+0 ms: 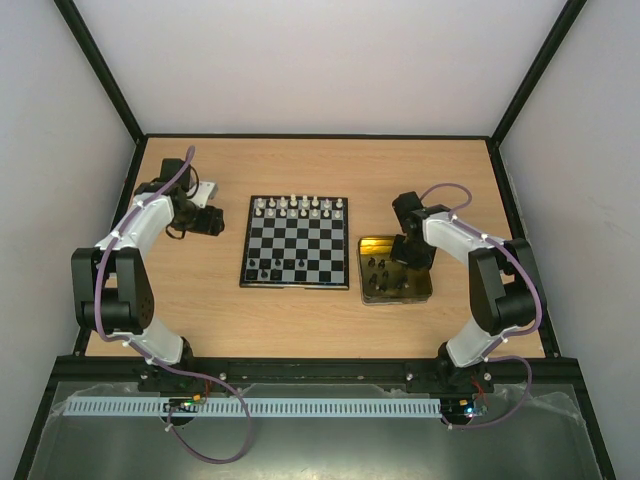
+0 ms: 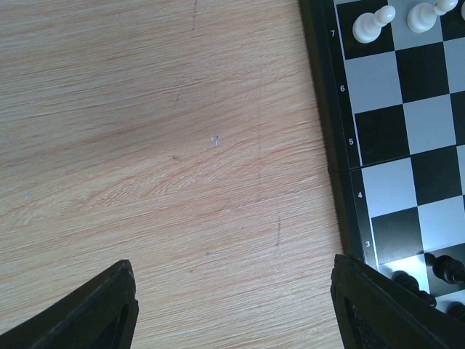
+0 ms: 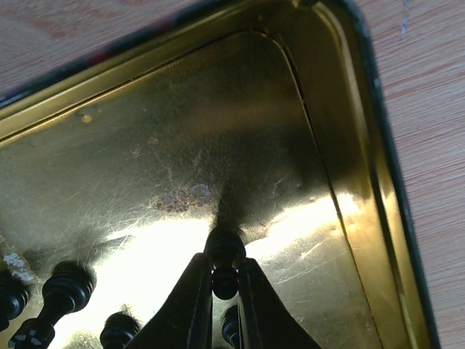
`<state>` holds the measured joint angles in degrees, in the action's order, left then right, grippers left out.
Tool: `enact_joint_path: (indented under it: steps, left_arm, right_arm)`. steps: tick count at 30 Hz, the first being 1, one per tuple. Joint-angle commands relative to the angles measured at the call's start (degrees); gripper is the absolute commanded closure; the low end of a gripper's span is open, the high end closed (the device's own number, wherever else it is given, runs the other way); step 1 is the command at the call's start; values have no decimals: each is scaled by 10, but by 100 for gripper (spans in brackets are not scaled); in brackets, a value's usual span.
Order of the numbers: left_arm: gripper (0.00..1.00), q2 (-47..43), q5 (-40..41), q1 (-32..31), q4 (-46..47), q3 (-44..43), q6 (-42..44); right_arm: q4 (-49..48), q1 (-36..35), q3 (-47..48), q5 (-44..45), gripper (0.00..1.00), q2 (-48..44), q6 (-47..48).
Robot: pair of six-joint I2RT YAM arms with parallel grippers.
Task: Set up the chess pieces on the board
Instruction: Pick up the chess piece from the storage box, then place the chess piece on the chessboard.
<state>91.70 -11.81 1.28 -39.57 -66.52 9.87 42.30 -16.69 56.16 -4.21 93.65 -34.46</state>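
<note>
Right gripper (image 3: 225,273): fingers (image 3: 190,299) are drawn in close, pinching one black chessman (image 3: 225,249) between the tips. The grip sits on the narrow part under its rounded head, and the head shows above the tips. Whether its foot touches the floor of the tin cannot be told. The piece is inside the tin (image 3: 341,131), a rectangular metal tray with a glossy yellow-gold lining, raised walls and a dark outer rim, near one rounded corner. More loose black pieces (image 3: 64,285) lie on the tin floor to the lower left of the held one, with bright glare around them. In the top view the right gripper (image 1: 402,256) reaches down into the tin (image 1: 424,290), which lies on the wooden table (image 1: 180,300) just beside the right edge of the board (image 1: 296,284). Left gripper (image 2: 232,263): fingers (image 2: 102,314) are spread wide with nothing between them but bare table. It hangs just off the left rim of the board (image 2: 330,109), and the right-hand finger overlaps the board's near corner in the left wrist view. White pawns (image 2: 372,23) stand on the row marked 7, and a few black pieces (image 2: 445,267) show low on the board, beside that finger. Top view: the left gripper (image 1: 205,220) is left of the board. White chessmen (image 1: 300,206) fill the two far rows. Only a few black chessmen (image 1: 276,268) stand on the near rows, and the middle squares are bare.
</note>
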Motion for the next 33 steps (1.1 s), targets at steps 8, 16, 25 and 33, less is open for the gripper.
enact_joint_path:
  steps: [8, 16, 25, 33]
  left_arm:
    - [27, -4, -1, -2, -11, -7, 1]
    - [27, -1, -6, -4, -7, -8, 0]
    - [27, -5, -7, -5, -8, -6, -1]
    - [27, -17, -7, -5, -2, 4, -4]
  right_arm:
    - [35, 5, 40, 15, 91, -26, 11]
    - [105, -71, 160, 38, 92, -15, 3]
    - [142, -206, 256, 36, 92, 44, -17]
    - [148, -273, 279, 6, 92, 96, -15]
